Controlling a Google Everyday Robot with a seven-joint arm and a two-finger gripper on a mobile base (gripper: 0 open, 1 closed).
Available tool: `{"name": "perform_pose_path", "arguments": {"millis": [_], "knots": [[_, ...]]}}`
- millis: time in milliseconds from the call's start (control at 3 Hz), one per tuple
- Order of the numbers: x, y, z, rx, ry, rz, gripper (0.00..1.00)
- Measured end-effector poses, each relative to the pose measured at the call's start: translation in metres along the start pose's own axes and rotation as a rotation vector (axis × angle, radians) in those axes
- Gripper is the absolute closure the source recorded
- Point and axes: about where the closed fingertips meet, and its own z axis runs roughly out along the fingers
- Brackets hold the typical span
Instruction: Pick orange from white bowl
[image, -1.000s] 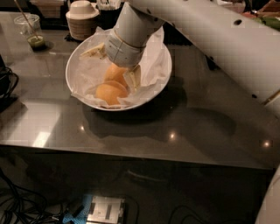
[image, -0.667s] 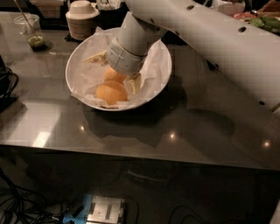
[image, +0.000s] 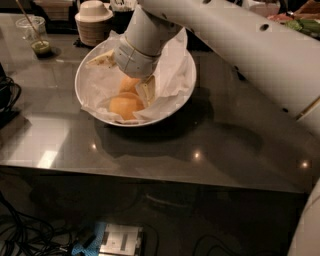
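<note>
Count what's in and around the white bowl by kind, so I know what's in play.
Oranges: 2, the rear one partly hidden
White bowl: 1
Paper liner: 1
Beige lidded container: 1
Clear cup: 1
Total: 6, plus the gripper, down inside the bowl at the rear orange.

Only 1 view: the camera sits high above the near edge of the desk (image: 225, 150), probably on the robot itself, looking steeply down toward the far edge from close in. The gripper (image: 143, 89) is inside the white bowl (image: 79, 77), toward the far side.
</note>
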Motion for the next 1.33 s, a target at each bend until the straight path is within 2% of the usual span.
{"name": "perform_pose_path", "arguments": {"millis": [667,1000,1333], "knots": [[-0.0014,0.0058,0.0046,0.001,-0.010,0.021,0.00],[-0.0015,0.0058,0.0047,0.001,-0.010,0.021,0.04],[-0.0015,0.0058,0.0047,0.001,-0.010,0.021,0.23]]}}
